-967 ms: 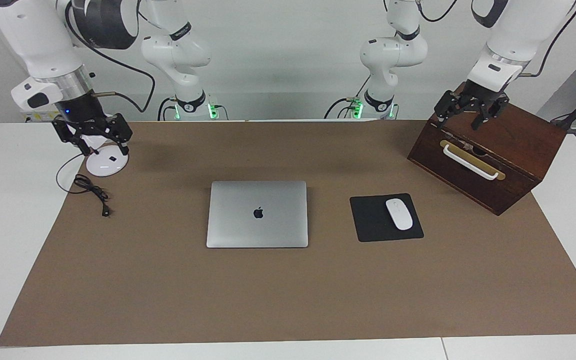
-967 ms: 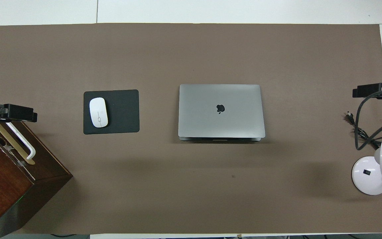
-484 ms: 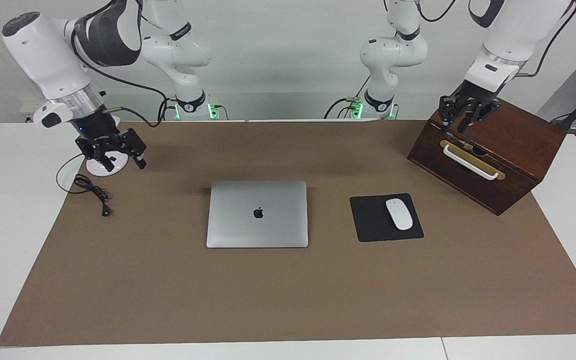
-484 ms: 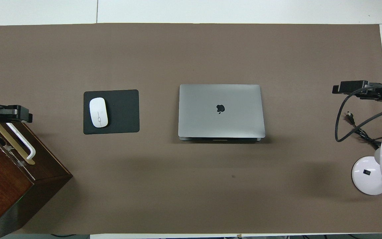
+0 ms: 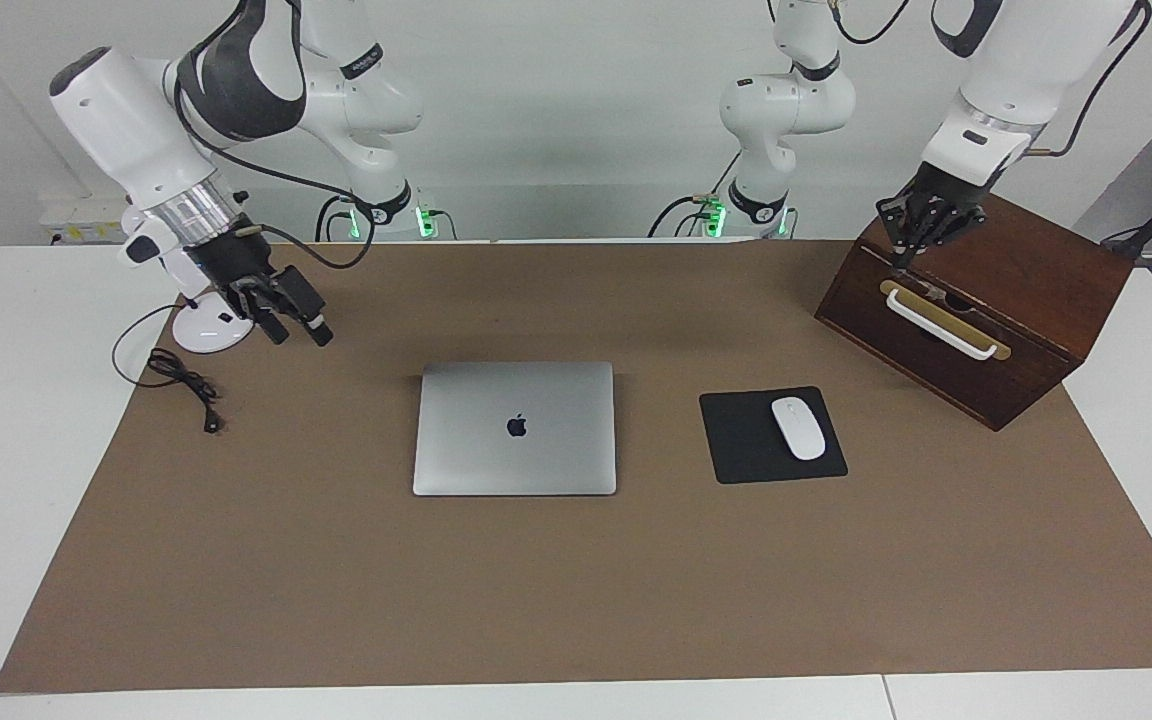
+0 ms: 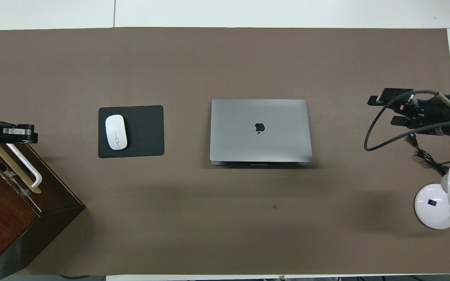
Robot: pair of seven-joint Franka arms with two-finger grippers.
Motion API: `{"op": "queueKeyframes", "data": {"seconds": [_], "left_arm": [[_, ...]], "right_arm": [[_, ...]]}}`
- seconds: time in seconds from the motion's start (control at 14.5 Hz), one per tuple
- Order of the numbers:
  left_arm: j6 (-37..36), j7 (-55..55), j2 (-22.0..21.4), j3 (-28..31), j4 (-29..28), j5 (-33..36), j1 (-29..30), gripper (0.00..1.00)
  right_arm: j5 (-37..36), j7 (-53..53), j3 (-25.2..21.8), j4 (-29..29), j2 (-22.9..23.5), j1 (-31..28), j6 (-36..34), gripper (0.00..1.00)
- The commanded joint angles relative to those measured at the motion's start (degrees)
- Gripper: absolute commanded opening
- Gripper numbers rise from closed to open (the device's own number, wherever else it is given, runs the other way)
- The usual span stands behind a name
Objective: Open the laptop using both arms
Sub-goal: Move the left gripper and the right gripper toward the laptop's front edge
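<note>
Closed laptop (image 5: 514, 428) flat on the brown mat (image 5: 576, 600), mid-table, dark apple logo on the lid the only mark readable; no other writing legible.

Facing view alone: both arm bases with green lights, the height of each gripper above the mat. Overhead view alone: lip of the laptop's base under the lid edge that faces the robots.

Right gripper (image 5: 298, 325) over bare mat, between lamp base (image 5: 213, 328) and laptop, well apart from the lid; fingers spread, nothing between them. Earlier over the mat's edge by the lamp's cable; since then shifted toward the laptop, arm tilted further.

Left gripper (image 5: 908, 248) over the top front edge of the wooden box (image 5: 996, 330), above its white handle (image 5: 939, 322); fingertips clenched together on nothing, a second ago spread wide. Black mouse pad (image 5: 748, 440) with white mouse (image 5: 798, 428) between those jaws and the laptop, both unmoved.
</note>
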Motion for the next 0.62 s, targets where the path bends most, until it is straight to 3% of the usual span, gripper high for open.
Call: {"op": "queueKeyframes", "data": {"seconds": [0.0, 0.28, 0.55], "left_arm": [[8.31, -0.04, -4.56, 0.49, -8.63, 0.31, -4.87, 0.00], [19.39, -0.13, -9.92, 0.41, -19.97, 0.05, -10.15, 0.00], [30.03, -0.83, -14.49, 0.40, -29.83, -2.41, -13.66, 0.00]], "right_arm": [[5.99, 6.73, 0.02, -3.54, -2.93, 0.76, 2.41, 0.95], [11.89, 15.44, 0.90, -6.35, -4.25, 1.29, 6.79, 0.95], [13.39, 17.82, 1.34, -13.02, -7.58, 6.02, 14.52, 0.95]]}}
